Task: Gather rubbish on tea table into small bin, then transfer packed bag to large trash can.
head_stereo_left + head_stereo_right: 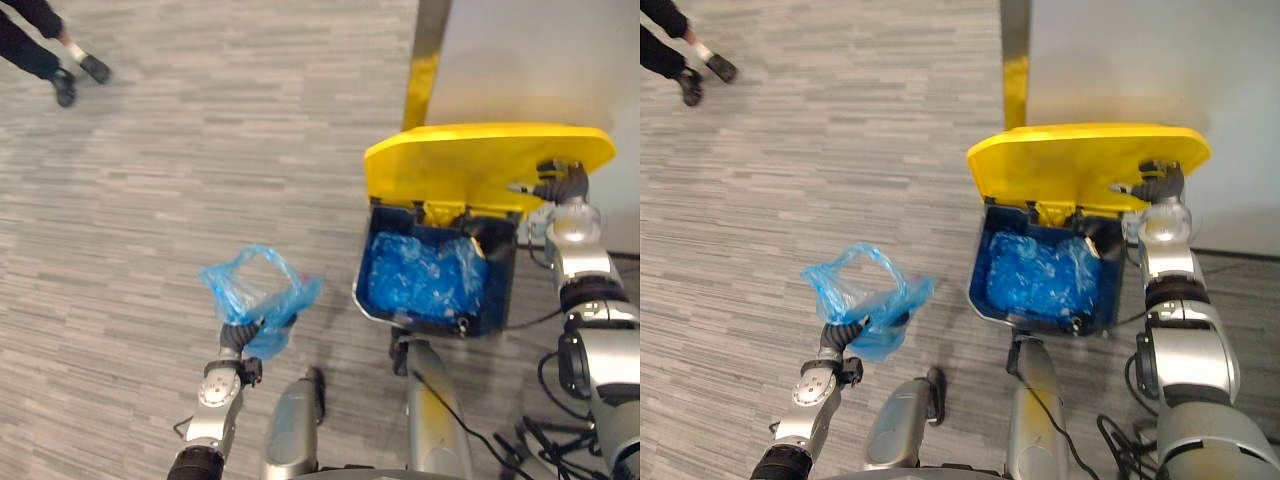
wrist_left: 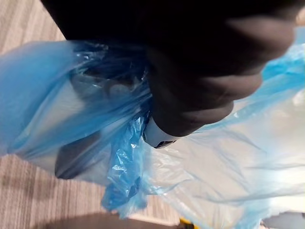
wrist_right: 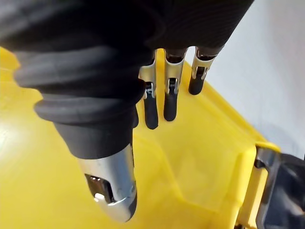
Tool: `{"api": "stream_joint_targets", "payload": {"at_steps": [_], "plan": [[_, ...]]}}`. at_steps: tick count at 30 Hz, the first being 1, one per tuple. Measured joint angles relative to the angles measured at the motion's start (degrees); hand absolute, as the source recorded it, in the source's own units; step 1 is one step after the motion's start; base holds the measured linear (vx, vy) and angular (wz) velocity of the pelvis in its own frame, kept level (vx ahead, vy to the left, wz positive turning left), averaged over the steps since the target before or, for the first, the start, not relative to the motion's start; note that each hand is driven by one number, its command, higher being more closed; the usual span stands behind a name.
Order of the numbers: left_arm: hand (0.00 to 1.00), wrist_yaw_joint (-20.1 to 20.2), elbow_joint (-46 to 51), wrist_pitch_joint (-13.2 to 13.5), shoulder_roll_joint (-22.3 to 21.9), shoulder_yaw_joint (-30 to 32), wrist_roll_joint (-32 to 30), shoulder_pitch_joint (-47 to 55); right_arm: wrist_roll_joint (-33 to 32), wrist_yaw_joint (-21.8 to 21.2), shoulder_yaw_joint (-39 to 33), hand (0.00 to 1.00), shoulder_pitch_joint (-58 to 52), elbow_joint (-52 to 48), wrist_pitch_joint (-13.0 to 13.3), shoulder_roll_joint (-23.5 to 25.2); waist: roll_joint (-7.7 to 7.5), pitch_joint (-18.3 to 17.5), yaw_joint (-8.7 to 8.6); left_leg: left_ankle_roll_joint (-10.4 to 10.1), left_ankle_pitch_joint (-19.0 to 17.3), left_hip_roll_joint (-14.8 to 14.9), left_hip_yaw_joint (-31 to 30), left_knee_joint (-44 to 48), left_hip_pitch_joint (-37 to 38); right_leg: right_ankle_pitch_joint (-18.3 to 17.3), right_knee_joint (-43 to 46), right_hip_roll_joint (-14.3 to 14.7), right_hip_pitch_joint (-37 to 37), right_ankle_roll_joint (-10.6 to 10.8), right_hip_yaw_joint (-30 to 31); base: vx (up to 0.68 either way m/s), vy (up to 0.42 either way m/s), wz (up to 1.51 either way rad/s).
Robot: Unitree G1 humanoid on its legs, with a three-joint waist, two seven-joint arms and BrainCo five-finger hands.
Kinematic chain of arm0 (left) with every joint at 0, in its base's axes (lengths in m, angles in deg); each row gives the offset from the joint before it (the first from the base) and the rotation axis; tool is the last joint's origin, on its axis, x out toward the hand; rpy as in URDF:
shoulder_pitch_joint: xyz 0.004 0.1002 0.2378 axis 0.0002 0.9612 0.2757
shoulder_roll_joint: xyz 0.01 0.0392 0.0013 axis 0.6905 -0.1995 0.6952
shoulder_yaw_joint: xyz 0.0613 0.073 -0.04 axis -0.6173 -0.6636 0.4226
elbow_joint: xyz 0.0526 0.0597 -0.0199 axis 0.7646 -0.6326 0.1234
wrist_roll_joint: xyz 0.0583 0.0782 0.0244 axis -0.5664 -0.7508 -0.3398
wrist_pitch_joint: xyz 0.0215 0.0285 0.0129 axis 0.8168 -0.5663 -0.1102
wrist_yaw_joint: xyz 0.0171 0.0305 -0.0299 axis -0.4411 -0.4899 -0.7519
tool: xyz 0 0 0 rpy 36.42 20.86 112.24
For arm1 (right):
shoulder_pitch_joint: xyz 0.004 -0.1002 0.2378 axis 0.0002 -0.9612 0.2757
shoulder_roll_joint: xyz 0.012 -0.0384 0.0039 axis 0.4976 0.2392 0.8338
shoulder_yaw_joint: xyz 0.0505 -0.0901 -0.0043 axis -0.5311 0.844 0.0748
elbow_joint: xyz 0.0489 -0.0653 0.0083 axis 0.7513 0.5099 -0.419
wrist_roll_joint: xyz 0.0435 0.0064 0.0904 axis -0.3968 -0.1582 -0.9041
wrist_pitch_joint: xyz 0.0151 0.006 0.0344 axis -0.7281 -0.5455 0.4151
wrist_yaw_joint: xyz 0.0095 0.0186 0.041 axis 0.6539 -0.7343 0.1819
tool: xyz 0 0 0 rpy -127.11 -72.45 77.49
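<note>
Packed blue bag (image 1: 258, 292) hangs above the floor, well left of the large trash can (image 1: 497, 288), its gathered plastic clenched in the left hand (image 1: 238, 338). The right hand (image 1: 562, 183), fingers straight, props the yellow lid (image 1: 470, 160) open. Risks are thin plastic slipping from the grasp, or the lid falling if support eases. The bag's contents are hard to make out.

blue bag (image 1: 255, 290), yellow lid (image 1: 480, 165) on a dark bin (image 1: 497, 285), blue liner (image 1: 425, 275), grey striped floor (image 1: 200, 150)

The yellow lid (image 1: 480, 165) stands raised, leaving the blue-lined trash can (image 1: 498, 275) mouth open.
</note>
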Motion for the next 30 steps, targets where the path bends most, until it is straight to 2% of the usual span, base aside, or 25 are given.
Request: {"api": "stream_joint_targets", "payload": {"at_steps": [1,2,4,9,12,15,17,22,23,25,28,30], "plan": [[1.00,0.1,0.5,0.0,-0.2,-1.8,0.0,-1.2,0.0,-0.6,0.8,0.00,0.2,-0.4,0.2,-0.1,0.01,0.0,-0.06,-0.2,0.1,0.3,0.1,0.1,0.3,0.2,0.1,0.5,0.0,-0.9,0.0,0.07,-0.062,-0.34],[1.00,0.2,1.8,0.1,-0.9,-3.3,0.0,-2.4,-0.1,-1.0,1.9,0.00,0.8,-0.6,0.2,0.0,0.10,0.1,-0.34,-0.1,0.4,0.5,0.6,-0.5,0.7,0.4,0.1,0.7,0.1,-1.2,0.1,0.05,-0.052,-0.16],[1.00,0.3,4.8,0.8,-1.8,-4.5,0.6,-3.2,-0.3,-1.0,3.3,0.00,2.6,-0.8,0.2,0.4,0.34,0.3,-1.26,-1.2,1.0,0.5,0.8,-1.0,0.9,0.4,0.1,0.6,0.2,-1.1,0.1,0.00,-0.014,-0.01],[1.00,1.6,13.2,1.4,-1.4,-8.5,4.1,-3.9,-1.8,-1.1,5.5,0.00,6.7,-1.2,0.1,0.5,0.51,0.7,-1.15,-1.4,1.1,0.7,-0.5,-0.9,0.7,0.6,-1.1,0.3,1.6,-1.5,-1.3,-0.02,-0.004,0.13],[1.00,2.3,17.7,1.7,-1.1,-12.0,6.6,-5.2,-2.4,-1.1,5.5,0.00,7.2,-1.2,0.1,0.9,0.51,0.8,-1.30,-2.3,1.5,0.9,-1.1,-1.3,0.6,1.1,-1.9,0.4,2.0,-2.1,-1.8,-0.01,-0.010,0.07],[1.00,2.6,20.1,1.7,-0.7,-17.3,8.7,-10.4,-2.5,-1.2,7.8,0.00,8.2,-1.2,0.1,1.0,0.49,0.8,-1.63,-2.7,1.7,1.0,-1.1,-1.6,0.7,1.2,-2.1,0.5,1.9,-2.2,-1.8,0.00,-0.007,-0.01],[1.00,2.6,20.9,1.8,-0.7,-20.9,9.5,-16.6,-2.5,-2.5,10.7,0.00,10.1,-1.2,0.0,1.7,0.48,1.4,-2.49,-3.0,1.7,1.1,-1.1,-1.6,0.8,1.3,-2.1,0.7,2.0,-2.1,-1.9,-0.01,-0.024,-0.05],[1.00,2.5,20.8,2.4,-1.8,-25.2,9.7,-28.1,-2.4,-4.8,14.5,0.00,15.1,-1.4,0.0,2.3,0.55,4.3,-3.90,-3.3,1.8,1.8,-0.7,-1.1,0.4,2.2,-3.5,1.3,2.0,-1.2,-2.8,-0.04,-0.023,-0.15],[1.00,2.5,20.6,2.5,-1.9,-26.0,9.7,-29.7,-2.4,-4.8,14.5,0.00,15.7,-1.9,0.1,2.8,0.54,4.6,-4.50,-3.4,1.8,2.1,-0.9,-0.7,-0.4,2.3,-3.8,1.5,1.6,-1.4,-3.3,-0.04,-0.041,-0.07],[1.00,2.3,18.7,2.6,-2.7,-26.4,9.7,-31.9,-2.4,-4.8,14.5,0.00,15.9,-3.6,0.1,2.8,0.51,4.6,-4.58,-3.8,2.0,2.1,-0.8,0.2,-1.5,2.7,-4.1,1.7,0.6,-1.9,-3.2,-0.02,-0.036,-0.10],[1.00,1.0,10.0,2.7,-4.2,-26.3,9.2,-37.2,-2.4,-4.8,15.6,0.00,19.3,-4.2,0.2,2.8,0.44,6.7,-4.88,-3.5,1.3,3.1,-0.6,2.7,-4.3,3.4,-4.3,2.3,-0.7,-0.9,-3.6,-0.08,-0.030,-0.20],[1.00,-0.4,1.4,1.9,-4.5,-26.8,6.6,-39.9,-2.4,-4.5,15.7,0.00,20.7,-7.6,0.5,2.5,-0.06,8.3,-6.39,-3.8,1.4,2.9,-0.8,2.2,-6.0,4.3,-8.0,2.8,-1.3,0.4,-3.9,-0.07,-0.047,0.12]]}}
